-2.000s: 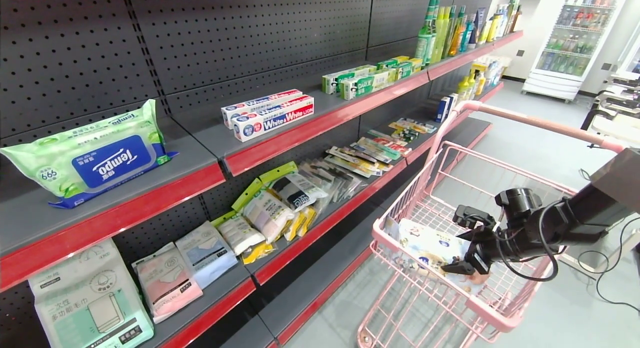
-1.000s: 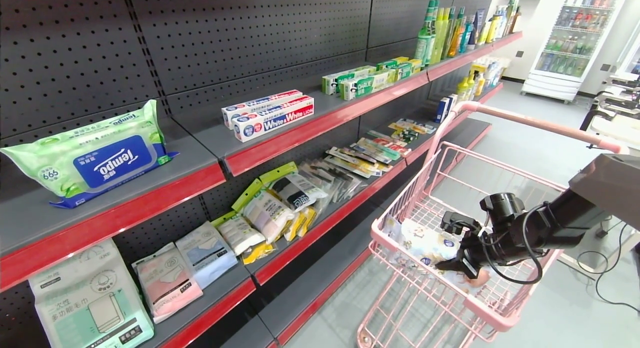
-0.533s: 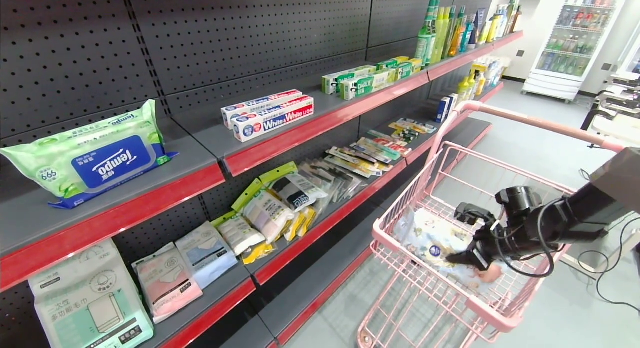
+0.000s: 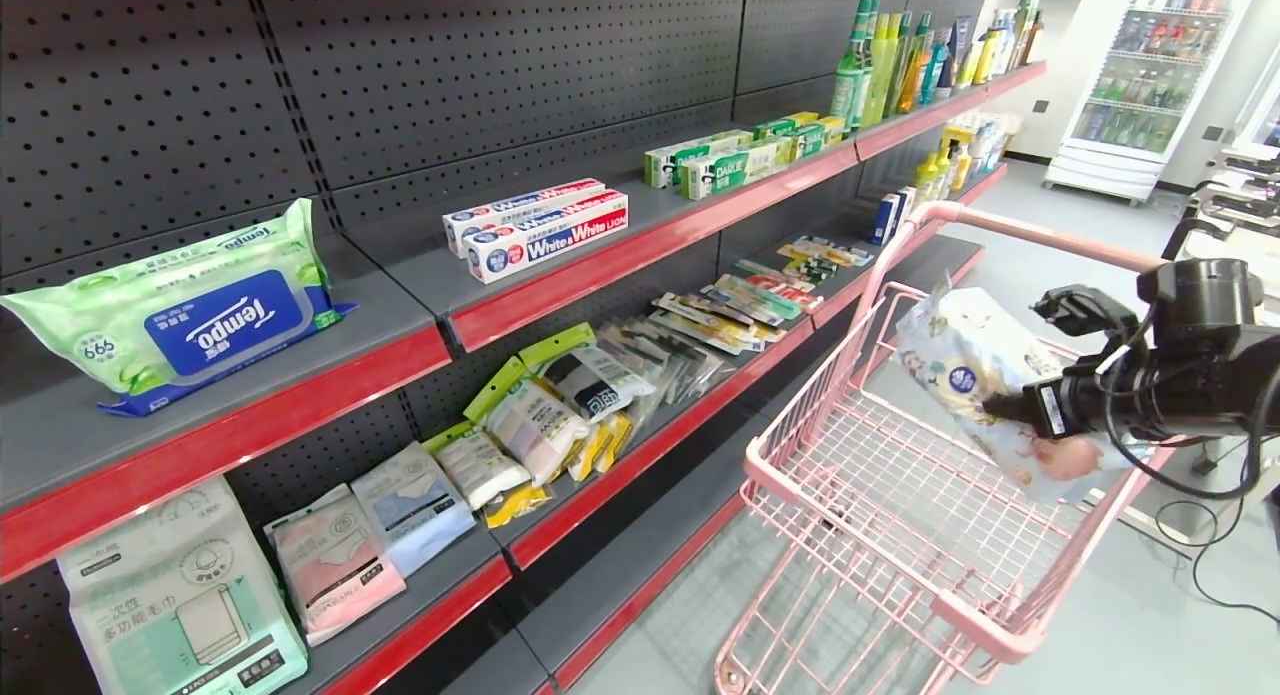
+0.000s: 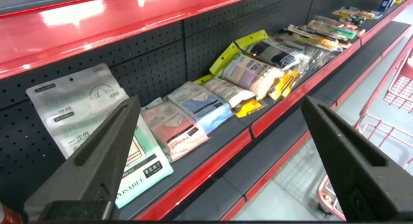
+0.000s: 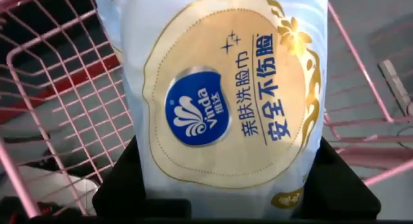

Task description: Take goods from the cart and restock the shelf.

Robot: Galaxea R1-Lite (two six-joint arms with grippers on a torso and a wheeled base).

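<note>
Right pincer (image 4: 1018, 355) clamped; left pincer (image 5: 221, 121) spread wide.

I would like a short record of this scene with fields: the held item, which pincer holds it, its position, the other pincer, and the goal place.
Held item: pale blue and white soft plastic tissue pack
Holder: right pincer, shut on the pack
Position: lifted above the pink wire cart, not on the shelf yet
Other arm: left pincer, open and empty, facing the lower shelf goods
Goal place: grey shelf with red edge
</note>
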